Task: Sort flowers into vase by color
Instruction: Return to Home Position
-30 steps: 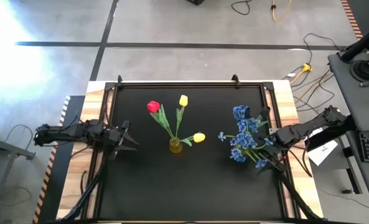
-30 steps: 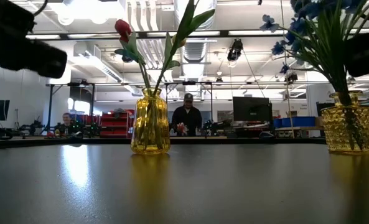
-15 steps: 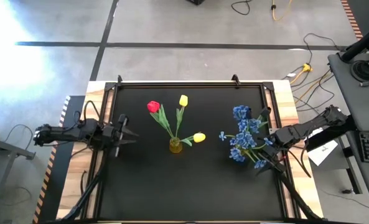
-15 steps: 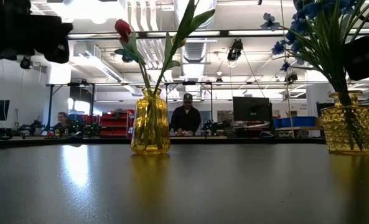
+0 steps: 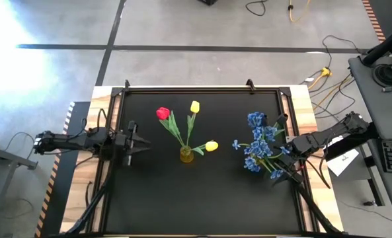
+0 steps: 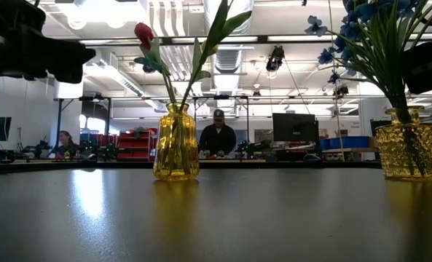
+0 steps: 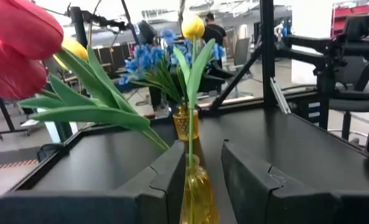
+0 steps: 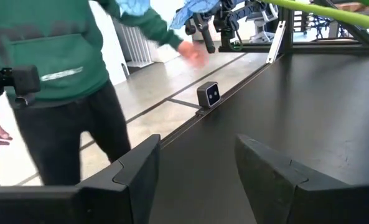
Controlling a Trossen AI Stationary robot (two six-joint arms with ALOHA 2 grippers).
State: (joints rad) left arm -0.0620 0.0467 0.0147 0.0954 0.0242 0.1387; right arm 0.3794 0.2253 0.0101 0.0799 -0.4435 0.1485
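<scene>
Sorting looks done: red tulip (image 5: pixel 162 113) and yellow tulips (image 5: pixel 195 106) in middle vase (image 5: pixel 186 155), worktop centre; blue sprays (image 5: pixel 256 147) in right vase (image 6: pixel 409 151), near right edge.
Left gripper (image 7: pixel 203 158) at left edge, spread, empty.
Right gripper (image 8: pixel 198 149) beside blue sprays, spread, empty.
Retract outward, level; avoid snagging stems, tipping vases.

One red tulip (image 5: pixel 162 113) and two yellow tulips (image 5: pixel 195 106) on thin green stems, leaning apart in a small yellow vase (image 5: pixel 186 155) in the middle, blue flowers (image 5: pixel 256 144) bunched in a second yellow vase (image 6: pixel 409 151) on the right
</scene>
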